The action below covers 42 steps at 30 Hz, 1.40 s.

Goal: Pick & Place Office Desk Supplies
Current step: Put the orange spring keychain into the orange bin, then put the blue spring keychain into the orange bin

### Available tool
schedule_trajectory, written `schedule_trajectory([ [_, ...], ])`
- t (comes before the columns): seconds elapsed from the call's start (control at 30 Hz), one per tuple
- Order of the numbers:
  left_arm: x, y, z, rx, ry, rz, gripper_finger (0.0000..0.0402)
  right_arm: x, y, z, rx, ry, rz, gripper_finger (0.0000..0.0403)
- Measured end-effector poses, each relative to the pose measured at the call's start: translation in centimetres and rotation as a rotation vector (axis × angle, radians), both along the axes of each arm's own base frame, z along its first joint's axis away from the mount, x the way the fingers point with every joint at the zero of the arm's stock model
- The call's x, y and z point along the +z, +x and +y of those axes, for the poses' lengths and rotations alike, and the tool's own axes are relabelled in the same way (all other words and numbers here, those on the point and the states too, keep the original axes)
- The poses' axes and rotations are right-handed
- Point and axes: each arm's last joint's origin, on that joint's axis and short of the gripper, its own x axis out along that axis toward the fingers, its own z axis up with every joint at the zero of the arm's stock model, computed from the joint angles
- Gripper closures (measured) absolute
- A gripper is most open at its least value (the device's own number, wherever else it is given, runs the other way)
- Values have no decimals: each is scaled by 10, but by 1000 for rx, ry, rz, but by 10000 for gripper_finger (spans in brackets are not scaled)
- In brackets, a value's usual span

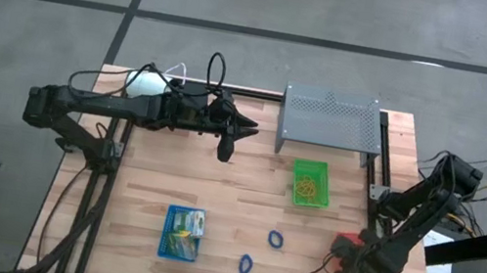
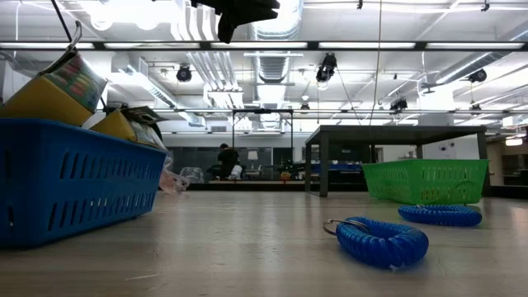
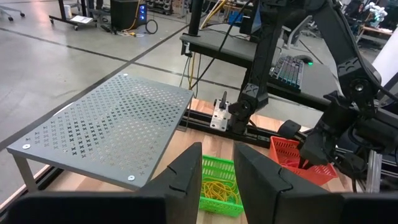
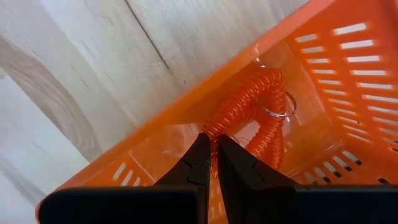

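A red coiled loop (image 4: 252, 102) with a metal ring lies in the red-orange tray (image 4: 348, 68) at the table's right near corner, and my right gripper (image 4: 213, 140) is shut on it, pointing down. Two blue coiled loops (image 1: 276, 239) (image 1: 245, 264) lie flat on the wood. Yellow rubber bands (image 1: 308, 189) fill the green tray (image 1: 298, 166). Green-and-white packets (image 1: 184, 229) sit in the blue tray (image 1: 164, 242). My left gripper (image 1: 242, 134) hangs open, high over the far middle of the table, holding nothing. My right gripper pinches the red loop's coil at its near end (image 4: 212, 129) between the two fingertips, coming from above and pointing down into the tray. The remainder of the loop, with its metal ring (image 4: 278, 111), lies on the tray's floor.
A grey perforated metal stand (image 1: 330, 121) stands at the far edge, just behind the green tray. A white cylinder (image 1: 145, 83) with cable sits at the far left corner. Bare wood lies in the table's middle, between the blue tray and the green one.
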Motion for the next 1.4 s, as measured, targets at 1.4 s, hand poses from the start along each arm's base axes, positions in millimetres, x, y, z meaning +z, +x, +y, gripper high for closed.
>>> schedule_trajectory([
  [1.4, 0, 0, 0, -1, 6, 1, 303, 25, -5, -2, 10, 139, 57, 283],
])
